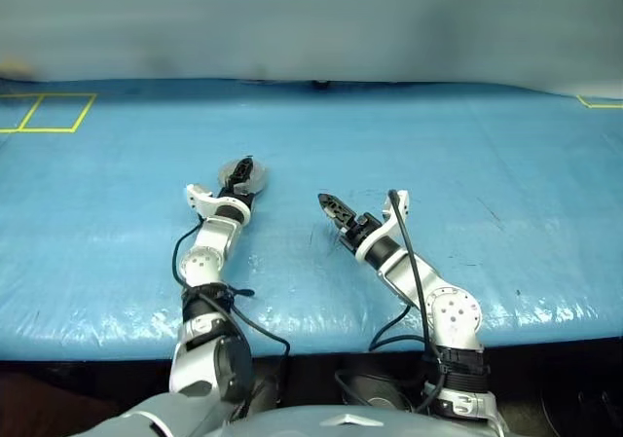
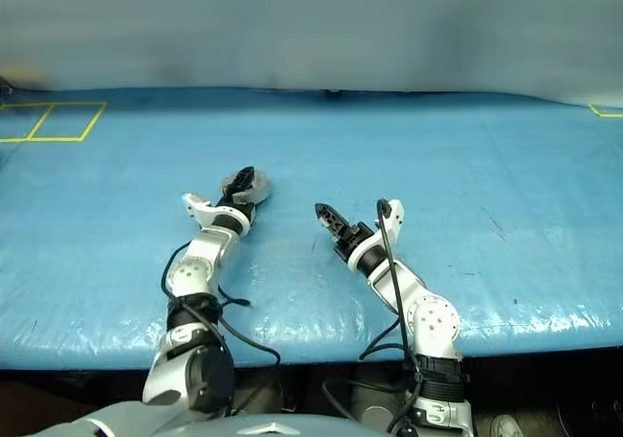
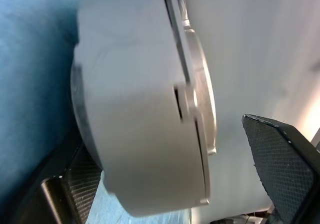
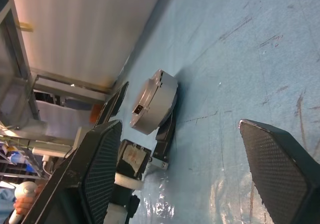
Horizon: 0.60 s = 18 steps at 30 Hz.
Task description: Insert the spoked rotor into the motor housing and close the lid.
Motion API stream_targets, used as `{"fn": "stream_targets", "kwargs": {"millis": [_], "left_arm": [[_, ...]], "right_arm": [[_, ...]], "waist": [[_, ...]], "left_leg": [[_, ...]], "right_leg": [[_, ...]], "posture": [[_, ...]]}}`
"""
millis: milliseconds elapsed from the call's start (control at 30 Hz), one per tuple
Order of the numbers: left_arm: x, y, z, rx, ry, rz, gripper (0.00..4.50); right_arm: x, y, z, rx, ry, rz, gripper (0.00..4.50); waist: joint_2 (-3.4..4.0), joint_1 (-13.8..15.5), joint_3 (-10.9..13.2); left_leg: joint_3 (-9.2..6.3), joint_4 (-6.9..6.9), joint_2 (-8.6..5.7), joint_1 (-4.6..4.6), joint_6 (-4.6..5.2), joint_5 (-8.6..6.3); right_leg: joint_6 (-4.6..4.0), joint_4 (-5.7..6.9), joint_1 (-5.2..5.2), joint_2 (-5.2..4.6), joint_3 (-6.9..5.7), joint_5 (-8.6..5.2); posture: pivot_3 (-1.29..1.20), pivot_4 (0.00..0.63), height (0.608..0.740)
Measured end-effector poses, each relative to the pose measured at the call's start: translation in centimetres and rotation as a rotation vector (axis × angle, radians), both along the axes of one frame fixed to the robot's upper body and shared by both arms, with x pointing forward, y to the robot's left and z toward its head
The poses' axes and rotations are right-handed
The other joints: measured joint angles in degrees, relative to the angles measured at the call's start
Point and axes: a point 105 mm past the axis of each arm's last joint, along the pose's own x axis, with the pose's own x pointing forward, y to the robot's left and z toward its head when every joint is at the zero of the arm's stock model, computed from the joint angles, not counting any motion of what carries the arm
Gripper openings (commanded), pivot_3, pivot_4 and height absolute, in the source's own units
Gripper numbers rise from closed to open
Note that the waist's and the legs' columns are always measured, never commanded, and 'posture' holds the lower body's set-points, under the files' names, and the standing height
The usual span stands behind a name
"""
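Observation:
The motor housing [image 1: 237, 173], a short silver-grey can, rests on the blue table between the fingers of my left gripper [image 1: 243, 172]. The lid [image 3: 199, 89] lies as a thin disc on the housing's end, its rim flush with the can. In the left wrist view one finger [image 3: 280, 159] stands clear of the lid, with a gap between them, and the other finger [image 3: 80, 184] sits close by the can's base. The left gripper is open. The spoked rotor is out of view. My right gripper [image 1: 329, 206] hovers open to the right of the housing, fingers [image 4: 100, 164] wide apart with nothing between them.
A blue sheet [image 1: 458, 174] covers the whole table, and its front edge [image 1: 321, 345] runs just before my arms. Yellow tape marks lie at the far left [image 1: 49, 112] and far right [image 1: 599, 102]. A grey wall stands behind.

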Motion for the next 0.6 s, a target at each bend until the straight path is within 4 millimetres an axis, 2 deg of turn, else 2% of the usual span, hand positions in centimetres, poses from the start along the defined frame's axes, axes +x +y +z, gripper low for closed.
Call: {"fn": "stream_targets", "kwargs": {"millis": [200, 300, 600], "left_arm": [[-1.9, 1.8, -0.1, 0.045, 0.040, 0.009, 4.48], [-2.3, 2.2, 0.2, 0.043, 0.042, 0.008, 4.48], [-3.0, 1.3, 1.4, 0.063, 0.020, -0.048, 4.48]], "right_arm": [[0.0, 0.1, -0.1, -0.005, 0.002, 0.001, 3.90], [-0.1, 0.3, -0.1, -0.006, 0.001, 0.008, 3.90], [-0.1, 0.3, -0.1, -0.008, 0.001, 0.011, 3.90]], "waist": [[0.00, 0.34, 0.00], [-0.01, 0.75, 0.01], [-0.01, 0.84, 0.01]], "left_leg": [[0.01, 0.04, 0.01, -0.01, -0.14, -0.05], [0.00, 0.05, 0.01, -0.02, -0.16, -0.05], [0.00, 0.04, 0.01, -0.04, -0.17, -0.06]], "right_leg": [[0.00, -0.01, 0.01, 0.04, -0.02, 0.00], [0.00, -0.02, 0.01, 0.05, -0.07, 0.00], [0.00, -0.06, 0.00, 0.03, -0.04, 0.00]], "posture": [[0.00, 0.150, 0.740], [0.00, 0.150, 0.740], [0.00, 0.150, 0.740]]}}
